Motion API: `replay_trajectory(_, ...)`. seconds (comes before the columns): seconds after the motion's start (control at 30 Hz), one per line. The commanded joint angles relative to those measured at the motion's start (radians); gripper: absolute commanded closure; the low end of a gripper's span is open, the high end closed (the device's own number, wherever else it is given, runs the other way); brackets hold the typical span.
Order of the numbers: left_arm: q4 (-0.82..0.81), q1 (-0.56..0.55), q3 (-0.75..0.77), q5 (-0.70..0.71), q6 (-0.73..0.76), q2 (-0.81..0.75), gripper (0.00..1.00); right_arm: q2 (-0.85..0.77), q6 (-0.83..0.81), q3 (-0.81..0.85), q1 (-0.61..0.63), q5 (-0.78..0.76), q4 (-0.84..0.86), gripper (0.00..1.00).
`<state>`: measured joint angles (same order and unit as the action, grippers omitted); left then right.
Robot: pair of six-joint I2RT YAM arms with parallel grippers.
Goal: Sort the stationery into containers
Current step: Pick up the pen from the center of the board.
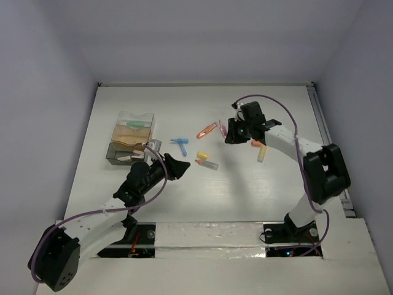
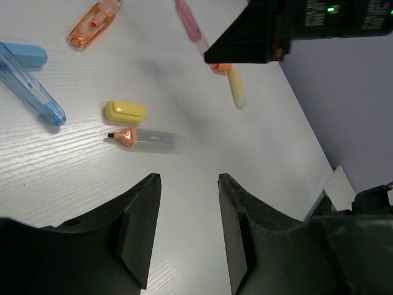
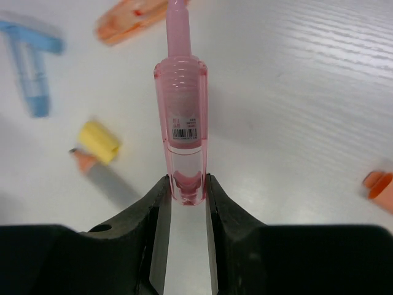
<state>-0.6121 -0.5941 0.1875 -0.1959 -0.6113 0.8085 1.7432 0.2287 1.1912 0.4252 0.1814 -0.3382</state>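
Note:
My right gripper point(image 3: 186, 184) is shut on the rear end of a pink highlighter point(image 3: 182, 123), which points away from the jaws over the table; in the top view this gripper point(image 1: 230, 130) is at centre right. My left gripper point(image 2: 189, 178) is open above bare table with nothing between its fingers. It sits right of the containers point(image 1: 135, 138), a clear box with tan and grey sections. Loose stationery lies between the arms: a blue highlighter point(image 2: 31, 86), an orange highlighter point(image 2: 92, 26), a yellow cap point(image 2: 124, 112) and a clear orange-tipped highlighter point(image 2: 147, 139).
A yellow highlighter point(image 1: 262, 152) and an orange piece point(image 1: 256, 144) lie under the right arm. The table's right edge shows in the left wrist view, with a purple wall point(image 2: 356, 104) beyond it. Walls enclose the back and both sides.

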Motion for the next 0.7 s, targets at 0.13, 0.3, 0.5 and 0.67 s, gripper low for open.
replay_trajectory(0.13, -0.112, -0.004, 0.078, 0.012, -0.051, 0.07, 0.62, -0.234, 0.09, -0.151, 0.035, 0.326, 0.2, 0.92)
replay_trajectory(0.3, -0.169, -0.004, 0.135, 0.039, -0.065, 0.164, 0.66, -0.29, 0.101, -0.196, 0.107, 0.332, 0.202, 0.92)
replay_trajectory(0.5, -0.153, -0.004, 0.205, 0.065, -0.088, 0.285, 0.75, -0.338, 0.121, -0.217, 0.156, 0.385, 0.234, 0.92)
replay_trajectory(0.67, -0.147, -0.004, 0.22, 0.13, -0.096, 0.314, 0.75, -0.352, 0.109, -0.216, 0.188, 0.375, 0.211, 0.92)
